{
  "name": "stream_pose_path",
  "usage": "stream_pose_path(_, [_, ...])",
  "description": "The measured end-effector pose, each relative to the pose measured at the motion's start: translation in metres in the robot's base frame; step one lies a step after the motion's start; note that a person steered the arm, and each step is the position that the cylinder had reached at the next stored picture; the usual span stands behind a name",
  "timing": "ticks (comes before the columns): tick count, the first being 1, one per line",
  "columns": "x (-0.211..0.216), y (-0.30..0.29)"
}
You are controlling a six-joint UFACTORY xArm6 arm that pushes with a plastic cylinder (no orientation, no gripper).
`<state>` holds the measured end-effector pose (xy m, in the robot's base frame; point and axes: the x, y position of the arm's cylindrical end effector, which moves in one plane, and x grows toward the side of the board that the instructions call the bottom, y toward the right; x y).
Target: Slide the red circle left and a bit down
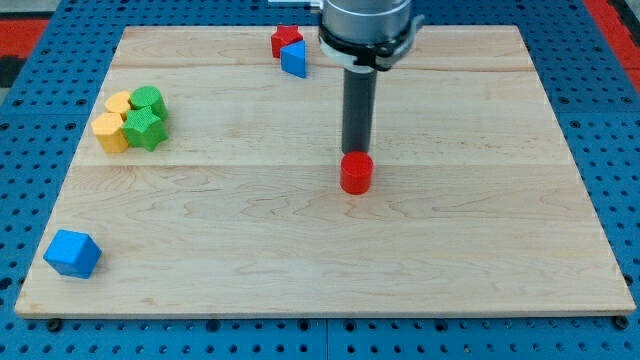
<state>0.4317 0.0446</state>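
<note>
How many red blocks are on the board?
2. The red circle sits mid-board, just below my tip. Another red block lies at the view's top, touching a blue block.

Pale matt wooden board (450, 260), perforated blue base (30, 150), matt dark rod (358, 110)

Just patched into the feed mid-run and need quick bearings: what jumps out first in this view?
The dark rod dominates the centre, coming down from the view's top, with my tip right at the top edge of the red circle in mid-board. At the view's left sits a tight cluster of yellow blocks and green blocks. A lone blue cube lies at bottom left, and a red block touches a blue block at the top edge.
</note>
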Motion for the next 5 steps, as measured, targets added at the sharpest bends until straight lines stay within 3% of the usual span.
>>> stream_pose_path(2, [0.027, 0.062])
stream_pose_path(3, [0.045, 0.048])
stream_pose_path(5, [0.039, -0.028])
